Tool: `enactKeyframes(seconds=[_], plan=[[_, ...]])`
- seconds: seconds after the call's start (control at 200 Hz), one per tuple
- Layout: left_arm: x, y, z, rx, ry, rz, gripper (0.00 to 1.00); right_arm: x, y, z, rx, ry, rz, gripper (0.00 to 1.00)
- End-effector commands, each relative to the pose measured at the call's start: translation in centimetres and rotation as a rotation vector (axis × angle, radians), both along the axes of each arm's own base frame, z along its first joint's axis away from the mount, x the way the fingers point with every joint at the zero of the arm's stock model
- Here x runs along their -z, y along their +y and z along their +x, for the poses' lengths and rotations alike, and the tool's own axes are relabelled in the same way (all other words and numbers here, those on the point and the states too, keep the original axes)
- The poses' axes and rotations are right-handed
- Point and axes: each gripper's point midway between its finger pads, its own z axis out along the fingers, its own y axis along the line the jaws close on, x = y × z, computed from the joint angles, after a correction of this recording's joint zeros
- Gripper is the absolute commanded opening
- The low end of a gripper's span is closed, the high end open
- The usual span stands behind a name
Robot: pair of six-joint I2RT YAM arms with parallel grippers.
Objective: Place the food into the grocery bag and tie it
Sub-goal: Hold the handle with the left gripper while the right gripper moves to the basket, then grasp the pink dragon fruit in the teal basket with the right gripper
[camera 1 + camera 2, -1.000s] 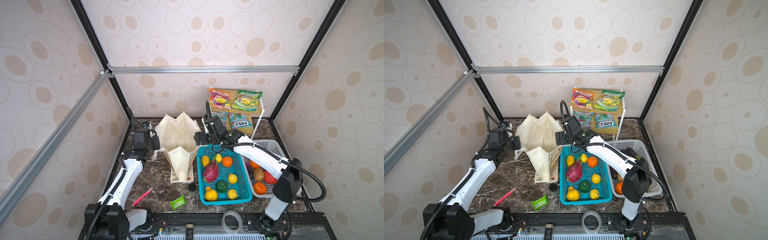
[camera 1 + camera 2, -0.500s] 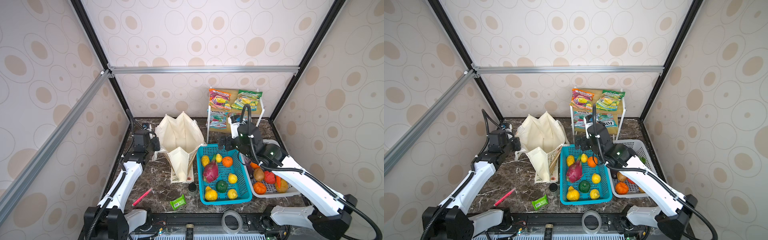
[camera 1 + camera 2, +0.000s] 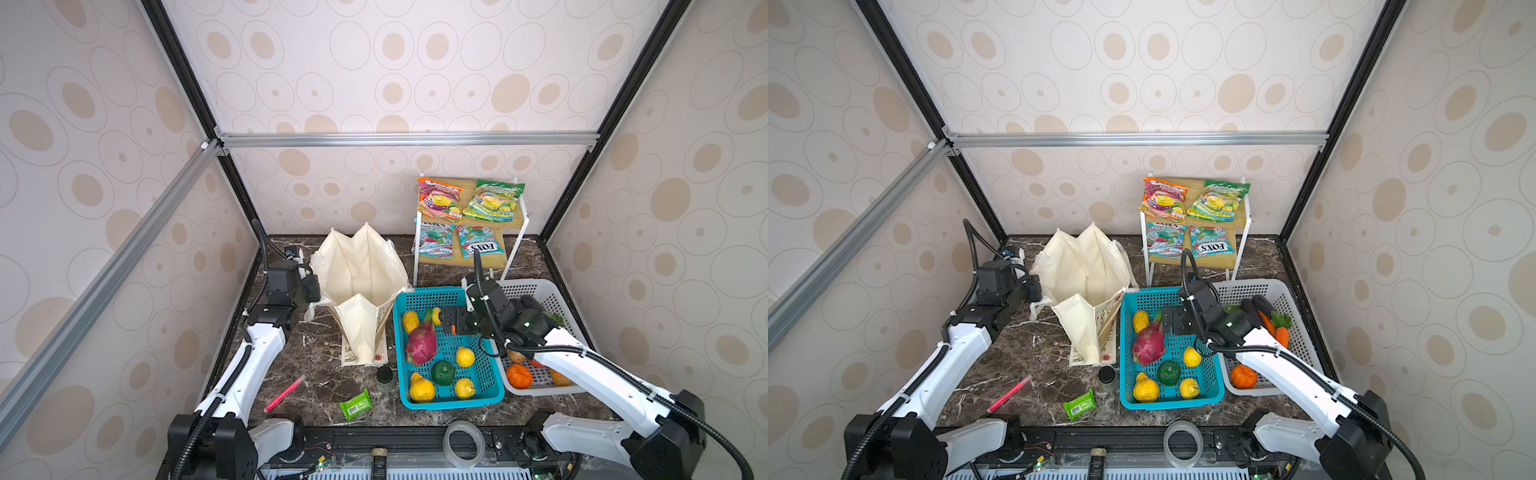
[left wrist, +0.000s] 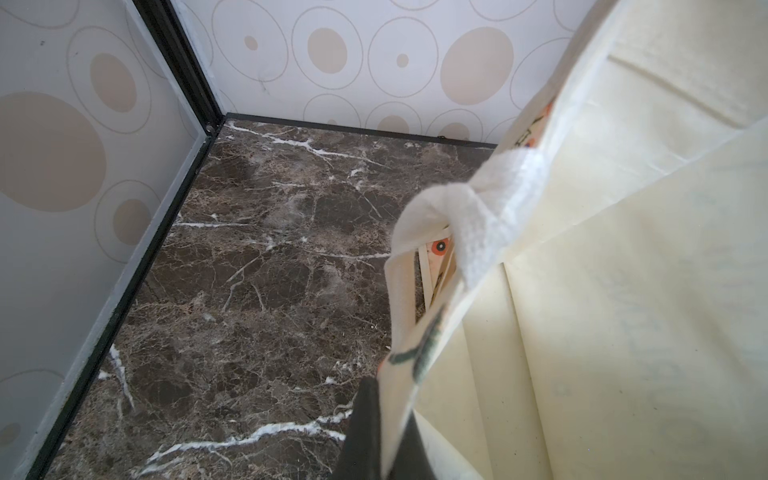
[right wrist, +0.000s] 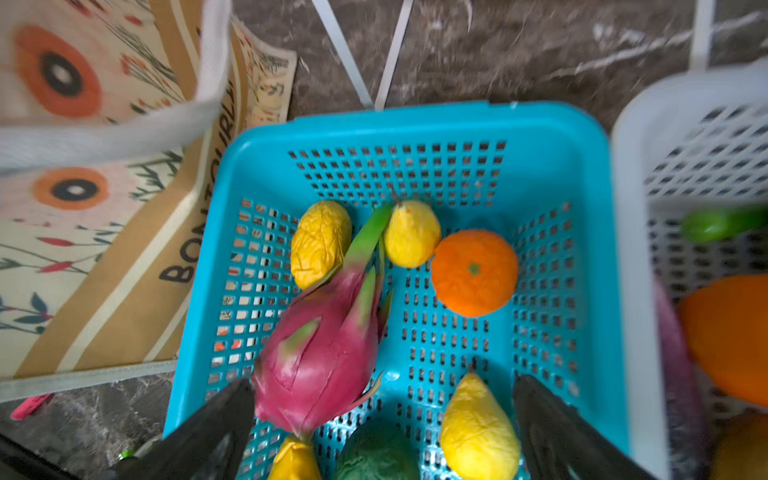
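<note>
bag [image 3: 361, 266]: upright, mouth agape, toward tabletop's back-left corner | rack [image 3: 515, 249]: back edge, bearing packets [image 3: 439, 200] | basket [image 3: 451, 405]: front edge, just beside bag | left gripper [image 3: 312, 289]: clamped on bag's left rim | right gripper [image 3: 1173, 322]: spread wide, empty, above basket's back half | dragon fruit [image 3: 422, 343], green ball [image 3: 442, 372]: in basket

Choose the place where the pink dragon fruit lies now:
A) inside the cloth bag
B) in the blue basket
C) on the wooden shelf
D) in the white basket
B: in both top views the dragon fruit lies inside the blue basket, with yellow fruits around it.
</note>
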Motion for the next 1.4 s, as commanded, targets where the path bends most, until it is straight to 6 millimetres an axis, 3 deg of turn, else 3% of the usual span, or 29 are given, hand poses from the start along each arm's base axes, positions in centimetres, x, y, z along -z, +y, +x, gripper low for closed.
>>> enactKeyframes(seconds=[0.0, 0.185, 0.395, 0.71, 1.2, 1.395], plan=[[-0.6, 0.1, -0.2, 0.007, -0.014, 0.005, 0.00, 1.1, 2.0, -0.8, 0.010, 0.073, 0.113, 1.00], [-0.7, -0.1, -0.3, 0.014, -0.014, 0.001, 0.00, 2.1, 5.0, -1.4, -0.048, 0.103, 0.218, 1.00], [-0.9, -0.2, -0.3, 0.019, -0.026, -0.005, 0.00, 4.3, 6.6, -1.4, -0.059, 0.156, 0.204, 1.00], [-1.0, -0.3, -0.5, 0.025, -0.027, -0.005, 0.00, 7.4, 7.3, -1.4, -0.047, 0.237, 0.186, 1.00], [-1.1, -0.4, -0.5, 0.029, -0.031, -0.006, 0.00, 10.5, 8.0, -1.0, -0.043, 0.277, 0.174, 1.00], [-1.1, -0.4, -0.5, 0.030, -0.030, -0.007, 0.00, 10.8, 7.8, -1.0, -0.041, 0.278, 0.163, 0.88]])
